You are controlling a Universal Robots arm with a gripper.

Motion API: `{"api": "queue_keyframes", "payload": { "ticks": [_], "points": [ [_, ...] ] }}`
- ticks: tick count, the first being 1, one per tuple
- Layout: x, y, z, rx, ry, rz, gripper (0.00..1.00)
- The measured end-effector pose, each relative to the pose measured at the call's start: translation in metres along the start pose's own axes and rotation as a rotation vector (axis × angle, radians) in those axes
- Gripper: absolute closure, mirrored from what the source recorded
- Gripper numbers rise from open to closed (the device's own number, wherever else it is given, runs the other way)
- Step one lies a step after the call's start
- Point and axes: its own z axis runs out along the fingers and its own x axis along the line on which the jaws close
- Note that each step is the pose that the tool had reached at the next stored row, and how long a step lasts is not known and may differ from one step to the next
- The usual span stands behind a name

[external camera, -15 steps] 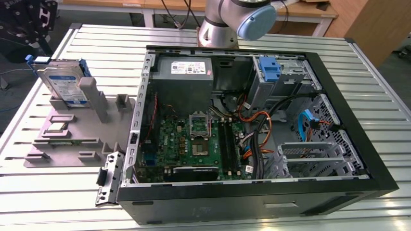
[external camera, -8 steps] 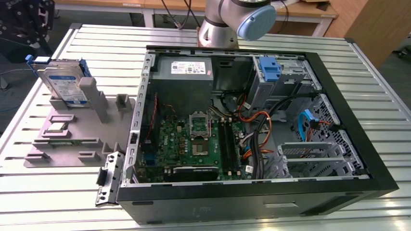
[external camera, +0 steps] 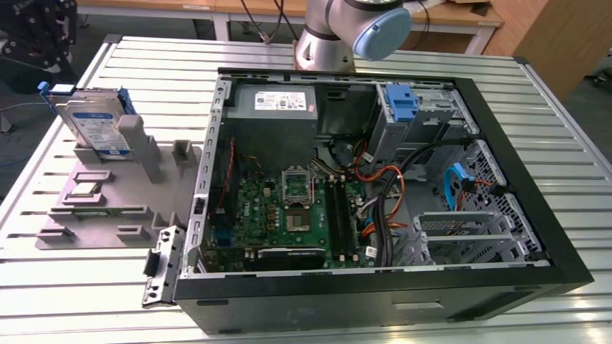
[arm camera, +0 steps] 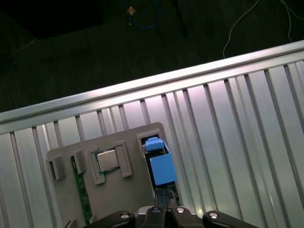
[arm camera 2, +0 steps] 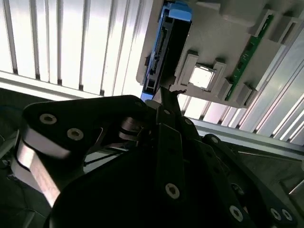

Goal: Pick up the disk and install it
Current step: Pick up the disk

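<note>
Claw [arm camera 2: 165, 95] hangs over the fixture end of the table [external camera: 86, 294], camera looking down past its dark linkage. It is clenched. It looks to be grasping nothing: the disk [external camera: 91, 125] sits in its slot, and there seems to be clear air between the two.

Disk location: it stands on edge, leaning a little, in the far corner slot of the grey fixture [external camera: 105, 215]. That is on the exterior view's left of the open computer case [external camera: 383, 179] and well apart from it. The blue carrier frame is round its edges and the label face is turned toward the exterior camera.

Key relation: in both wrist views the disk [arm camera: 159, 164] is seen edge-on from above, as a narrow blue and black strip. Its long axis runs straight out from the claw [arm camera: 164, 210] tip. The near end of the strip sits just beside that tip, so the claw is roughly in line with the thin edge rather than across it.

Beside the disk in the fixture are a processor chip [arm camera: 107, 160] in its pocket, then a green memory stick [arm camera 2: 247, 54] on edge. Both are apart from the claw.

Judgement: pick-up not yet done, install not started.
</note>
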Motion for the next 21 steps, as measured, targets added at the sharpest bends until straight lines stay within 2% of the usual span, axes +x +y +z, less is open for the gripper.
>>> {"api": "queue_keyframes", "payload": {
  "ticks": [6,21],
  "points": [
    [0.0001,-0.0001,0.0017,-0.0033,0.0044,-0.097,0.89],
    [-0.0022,-0.0096,0.0067,-0.0050,0.0066,-0.147,0.89]
  ]
}}
